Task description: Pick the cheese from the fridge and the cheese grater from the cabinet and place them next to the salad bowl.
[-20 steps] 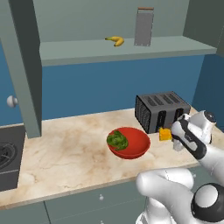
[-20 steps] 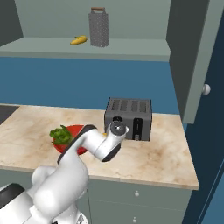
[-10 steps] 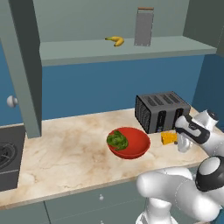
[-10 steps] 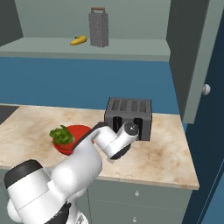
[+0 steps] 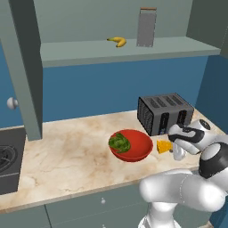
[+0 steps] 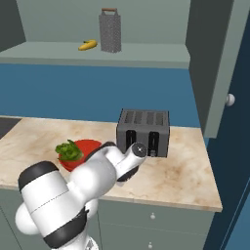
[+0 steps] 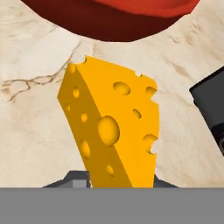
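The jaws are clamping the cheese (image 5: 164, 146) low over the table (image 5: 75, 156), just beside the salad bowl (image 5: 136, 148), readying its set-down; the cheese grater (image 5: 146, 27) is waiting on the cabinet (image 5: 133, 49) shelf.

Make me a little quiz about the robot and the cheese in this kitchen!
1. True or false: the cheese grater lies on the counter beside the salad bowl.
2. What does the gripper hold? A) a banana B) the cheese C) a leaf
3. Fill in: on the cabinet shelf, the banana lies next to the ____.

Key
1. False. The cheese grater stands up on the cabinet shelf.
2. B. The gripper is shut on the cheese, close to the salad bowl and in front of the toaster.
3. Cheese grater.
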